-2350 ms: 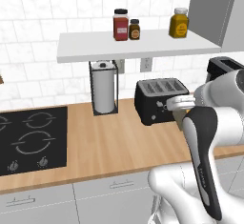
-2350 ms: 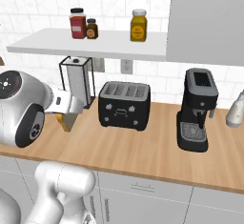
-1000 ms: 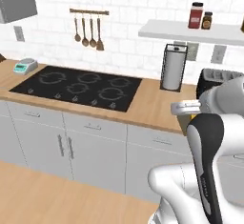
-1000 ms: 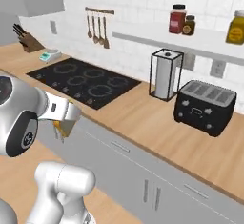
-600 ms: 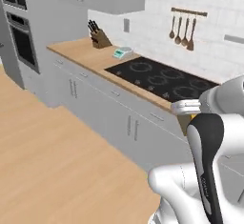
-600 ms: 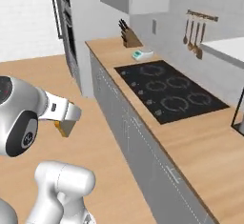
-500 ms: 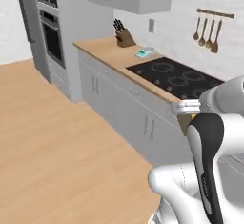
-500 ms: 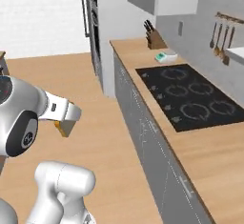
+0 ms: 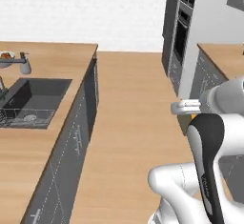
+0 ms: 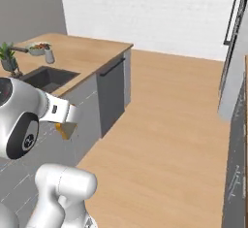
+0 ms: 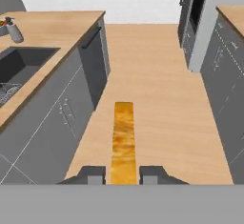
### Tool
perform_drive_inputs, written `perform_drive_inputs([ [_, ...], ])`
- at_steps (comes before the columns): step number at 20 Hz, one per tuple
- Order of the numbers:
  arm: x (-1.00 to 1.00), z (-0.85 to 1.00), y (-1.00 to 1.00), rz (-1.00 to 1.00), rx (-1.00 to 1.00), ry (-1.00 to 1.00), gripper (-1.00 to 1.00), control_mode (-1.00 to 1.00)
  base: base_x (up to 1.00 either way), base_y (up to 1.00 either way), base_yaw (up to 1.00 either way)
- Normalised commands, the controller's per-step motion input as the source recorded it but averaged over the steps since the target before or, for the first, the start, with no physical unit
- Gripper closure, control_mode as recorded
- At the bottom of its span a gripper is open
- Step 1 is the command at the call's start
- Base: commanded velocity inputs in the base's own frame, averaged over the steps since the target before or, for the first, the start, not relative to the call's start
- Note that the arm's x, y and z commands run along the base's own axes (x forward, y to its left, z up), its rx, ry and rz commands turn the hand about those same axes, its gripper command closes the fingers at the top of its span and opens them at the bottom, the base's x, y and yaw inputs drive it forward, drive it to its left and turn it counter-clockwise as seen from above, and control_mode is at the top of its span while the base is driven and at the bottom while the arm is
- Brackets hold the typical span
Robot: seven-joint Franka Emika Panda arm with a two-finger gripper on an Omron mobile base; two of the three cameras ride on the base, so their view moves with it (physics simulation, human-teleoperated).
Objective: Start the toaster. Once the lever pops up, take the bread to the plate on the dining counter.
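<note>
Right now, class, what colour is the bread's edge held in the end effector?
Golden tan, mottled darker brown; the bread shows best in the hand view.

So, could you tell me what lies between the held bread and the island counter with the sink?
Only bare wood floor lies between the bread and the counter with its sink, as the hand view shows.

We see the bread [image 11: 123,142] edge-on in the hand view, a thin tan-golden slice with a mottled crust, standing upright between the two dark finger tips and held over the wooden floor. In the right base view its corner [image 10: 65,130] pokes out below the hand. The dining counter [image 9: 52,58] lies to the left (light wood top, dark sink [image 9: 28,101] set in it), well apart from the bread.
</note>
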Motion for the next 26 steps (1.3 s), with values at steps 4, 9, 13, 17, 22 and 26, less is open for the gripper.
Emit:
perform_drive_inputs([
  [4,0.00,0.00,0.00,0.00,0.00,0.00,1.00,1.00,0.00,-0.04,0.94],
  [9,0.00,0.00,0.00,0.00,0.00,0.00,1.00,1.00,0.00,0.00,0.96],
  [13,0.00,0.00,0.00,0.00,0.00,0.00,1.00,1.00,0.00,0.18,0.97],
  [17,0.00,0.00,0.00,0.00,0.00,0.00,1.00,1.00,0.00,0.79,0.75],
  [22,0.00,0.00,0.00,0.00,0.00,0.00,1.00,1.00,0.08,1.00,0.43],
  [26,0.00,0.00,0.00,0.00,0.00,0.00,1.00,1.00,0.23,1.00,0.33],
])
